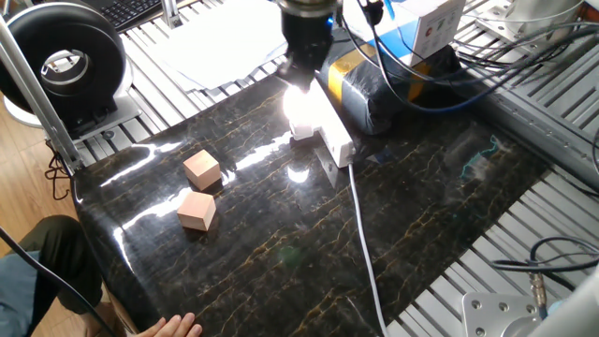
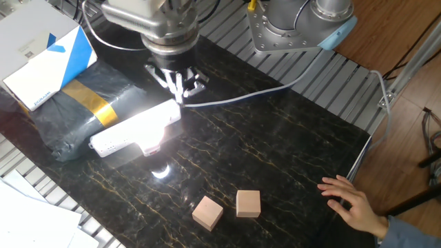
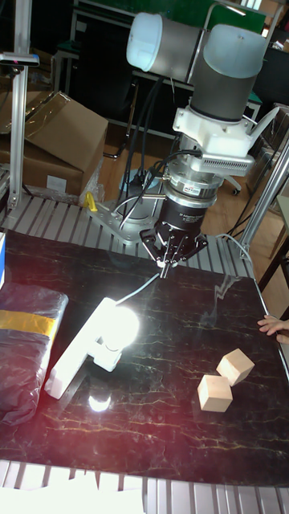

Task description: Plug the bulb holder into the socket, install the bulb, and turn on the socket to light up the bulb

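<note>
One fixed view: the socket (image 1: pixel 328 131) lies on the dark marbled desk (image 1: pixel 421 215), its white cable (image 1: pixel 363 243) running toward the near edge. At the strip's far end a bright white glare marks the lit bulb (image 1: pixel 299 110); the bulb holder beneath it is washed out and cannot be made out. The hand (image 1: pixel 301 73) hangs just above the glare; its fingers are too blurred here to judge. Two wooden cubes (image 1: pixel 199 192) sit close together to the left, and a dark wrapped box with yellow tape (image 1: pixel 374 84) lies beside the socket.

The other fixed view: the hand (image 2: pixel 180 86) hovers off the cable end of the socket (image 2: pixel 131 131), fingertips drawn close together, gripping nothing. The glare of the bulb (image 2: pixel 155 131) covers the strip's middle; the cable (image 2: pixel 234 96) leaves toward the arm's base. A person's hand (image 2: pixel 348 196) rests on the desk's edge at right.

Tall fixed view: the hand (image 3: pixel 166 259) points down, fingers nearly pressed together and empty, clear of the socket (image 3: pixel 84 341). The bulb (image 3: pixel 120 325) glows on the bulb holder (image 3: pixel 107 353), which sits plugged into the strip.
</note>
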You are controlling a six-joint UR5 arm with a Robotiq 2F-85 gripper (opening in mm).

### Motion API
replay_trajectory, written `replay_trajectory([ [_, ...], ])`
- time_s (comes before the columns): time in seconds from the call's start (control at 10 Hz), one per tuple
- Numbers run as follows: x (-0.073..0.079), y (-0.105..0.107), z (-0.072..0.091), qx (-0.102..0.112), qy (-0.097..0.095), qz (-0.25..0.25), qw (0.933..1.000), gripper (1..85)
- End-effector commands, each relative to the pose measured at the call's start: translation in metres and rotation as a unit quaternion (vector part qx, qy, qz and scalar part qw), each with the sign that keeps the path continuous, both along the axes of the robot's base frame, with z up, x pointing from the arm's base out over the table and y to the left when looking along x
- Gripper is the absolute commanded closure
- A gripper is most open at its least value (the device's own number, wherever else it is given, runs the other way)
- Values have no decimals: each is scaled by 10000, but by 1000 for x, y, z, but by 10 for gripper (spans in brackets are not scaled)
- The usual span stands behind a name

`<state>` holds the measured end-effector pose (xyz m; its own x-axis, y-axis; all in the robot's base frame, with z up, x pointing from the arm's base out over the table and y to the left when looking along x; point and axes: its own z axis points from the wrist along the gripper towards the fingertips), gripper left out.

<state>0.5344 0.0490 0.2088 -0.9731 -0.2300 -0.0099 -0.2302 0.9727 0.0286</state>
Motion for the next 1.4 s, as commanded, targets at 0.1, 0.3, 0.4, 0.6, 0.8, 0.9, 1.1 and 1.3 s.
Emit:
replay_trajectory([
  [0.1,22,9,15,170,-88,-210,9996,847],
  [0.3,15,4,19,90,87,-211,9997,847],
  [0.4,14,2,24,74,110,-219,9997,847],
  [0.6,17,3,30,182,77,-288,9994,847],
  [0.8,20,5,31,159,63,-350,9992,847],
  [0.9,18,9,33,149,126,-394,9990,847],
  [1.1,19,12,35,94,170,-400,9990,847],
  [1.3,21,6,31,96,136,-294,9994,847],
])
